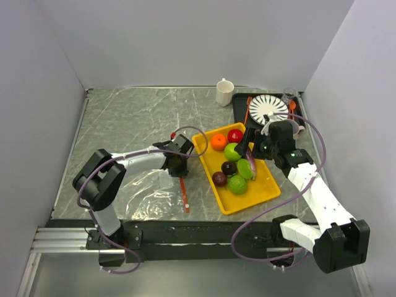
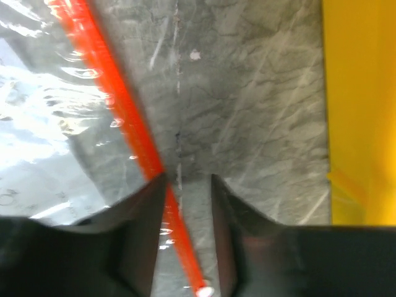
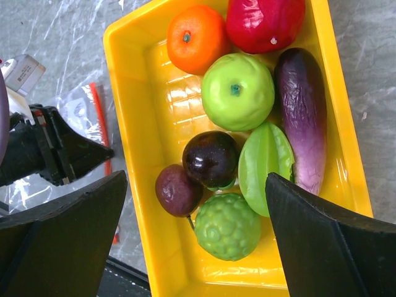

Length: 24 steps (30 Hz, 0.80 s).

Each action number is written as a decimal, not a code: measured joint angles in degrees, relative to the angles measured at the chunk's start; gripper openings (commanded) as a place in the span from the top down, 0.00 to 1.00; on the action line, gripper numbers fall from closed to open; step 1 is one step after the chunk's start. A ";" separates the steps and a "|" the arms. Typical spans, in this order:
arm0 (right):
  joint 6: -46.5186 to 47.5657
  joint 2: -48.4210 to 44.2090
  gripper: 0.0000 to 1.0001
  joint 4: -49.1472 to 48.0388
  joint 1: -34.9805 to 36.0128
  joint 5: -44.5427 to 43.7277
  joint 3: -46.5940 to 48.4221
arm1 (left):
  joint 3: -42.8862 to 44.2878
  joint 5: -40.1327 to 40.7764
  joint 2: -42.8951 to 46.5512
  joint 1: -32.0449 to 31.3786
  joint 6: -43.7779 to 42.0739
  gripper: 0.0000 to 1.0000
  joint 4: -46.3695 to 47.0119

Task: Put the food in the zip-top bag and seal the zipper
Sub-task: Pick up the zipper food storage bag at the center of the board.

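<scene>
The food lies in a yellow tray [image 1: 265,187]: an orange fruit [image 3: 192,38], a red one [image 3: 265,21], a green apple [image 3: 238,91], a bumpy green fruit [image 3: 228,226], two dark purple fruits [image 3: 210,159] and a purple eggplant [image 3: 301,111]. My right gripper [image 3: 197,179] hovers wide open above them, holding nothing. The clear zip-top bag [image 1: 148,195] lies flat left of the tray. Its orange-red zipper [image 2: 133,133] runs between the fingers of my left gripper [image 2: 189,179]. The jaws stand narrowly apart around the strip, which touches the left finger [image 2: 145,216].
A white mug [image 1: 224,93] stands at the back. A black tray with a striped plate [image 1: 268,109] and an orange spoon [image 1: 248,110] sits at the back right. The yellow tray's edge [image 2: 359,93] lies close to the right of my left gripper.
</scene>
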State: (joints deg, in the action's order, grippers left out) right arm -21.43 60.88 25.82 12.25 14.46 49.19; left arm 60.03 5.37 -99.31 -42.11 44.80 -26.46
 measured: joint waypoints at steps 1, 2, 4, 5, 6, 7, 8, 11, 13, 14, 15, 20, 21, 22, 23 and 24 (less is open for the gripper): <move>0.02 0.00 0.00 0.02 0.00 0.00 0.00 | 0.04 -0.24 0.00 0.00 0.09 0.49 0.04; 0.00 0.00 0.00 0.04 0.00 0.00 0.00 | 0.22 -0.31 0.04 -0.09 0.13 0.45 -0.04; 0.00 0.00 0.00 0.09 0.00 0.00 0.00 | 0.59 0.04 0.17 -0.37 0.04 0.43 -0.92; 0.00 0.00 0.00 0.11 0.00 0.00 0.00 | 0.83 0.26 0.37 -0.52 0.07 0.45 -1.55; -0.07 0.00 0.00 0.13 0.00 0.02 0.00 | 0.98 0.57 0.66 -0.68 0.02 0.46 -2.19; -0.15 0.00 0.00 0.13 0.00 0.07 0.00 | 1.25 0.83 1.05 -0.79 0.02 0.47 -3.13; -0.20 0.00 0.00 0.13 0.00 0.17 0.00 | 1.75 1.27 1.36 -0.92 0.04 0.51 -4.13; -0.20 0.00 0.00 0.13 0.00 0.28 0.00 | 3.61 3.10 1.86 -1.29 0.46 0.50 -6.47; -0.20 0.00 0.00 0.13 0.00 0.44 -0.02 | 4.39 4.13 2.23 -1.66 0.98 0.51 -7.52; -0.20 0.00 0.00 0.11 0.00 0.52 -0.02 | 4.46 4.63 2.56 -1.88 1.31 0.53 -7.91; -0.20 0.00 0.00 0.11 0.00 0.66 -0.02 | 4.46 5.16 2.93 -2.12 1.64 0.53 -8.59; -0.15 -0.42 0.00 -0.04 0.00 1.07 -0.83 | 4.44 8.02 3.30 -2.95 3.72 0.59 -12.11; -0.13 -0.44 0.00 -0.02 0.00 1.11 -0.90 | 4.39 8.46 3.19 -3.06 4.22 0.59 -12.50; -0.11 -0.46 0.00 -0.04 0.00 1.18 -0.90 | 4.26 8.81 3.04 -3.15 4.57 0.59 -12.59; -0.04 -0.46 0.00 -0.04 0.00 1.22 -0.90 | 4.02 9.16 2.89 -3.30 4.96 0.59 -12.70; 0.07 -0.46 0.00 -0.04 0.00 1.27 -0.90 | 3.91 9.46 2.67 -3.45 5.51 0.59 -12.96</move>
State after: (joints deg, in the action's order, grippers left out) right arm -21.37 60.42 25.78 12.25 15.73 48.29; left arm 63.94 14.83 -96.64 -45.56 50.30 -39.42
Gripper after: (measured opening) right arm 0.999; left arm 0.411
